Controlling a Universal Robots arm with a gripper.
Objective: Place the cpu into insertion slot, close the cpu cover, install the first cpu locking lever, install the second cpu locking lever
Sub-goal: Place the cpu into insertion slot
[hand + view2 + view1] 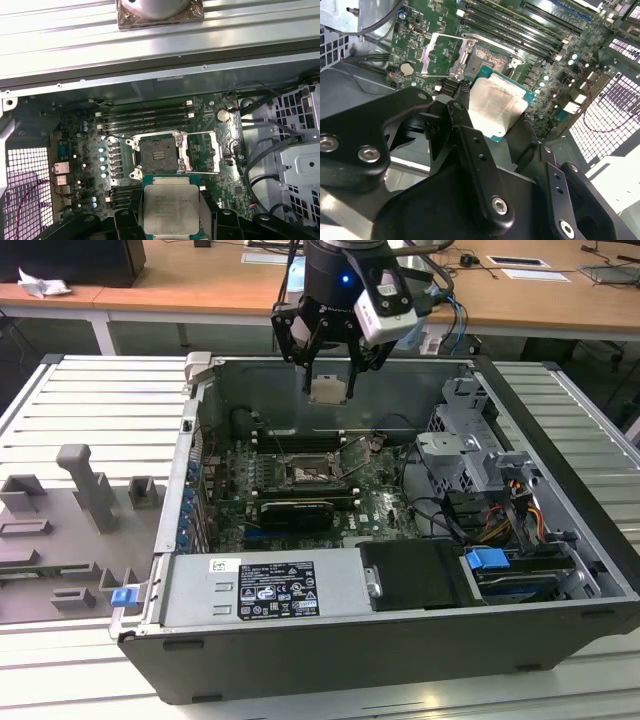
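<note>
The end effector (330, 380) is clamped on the cpu (328, 391), its black fingers (461, 106) pressing two opposite edges of the chip, with the pale metal top showing between them in both wrist views. In the exterior view the cpu hangs above the far part of the open computer case (400, 640), clear of the green motherboard (385, 505). The insertion slot (156, 155) lies bare below it, its dark recessed centre exposed. The cpu cover (201, 152) is swung open and lies just beside the slot. The case sits on a ribbed desk (90, 410), with a grey fixture (85, 490) toward the exterior view's left.
</note>
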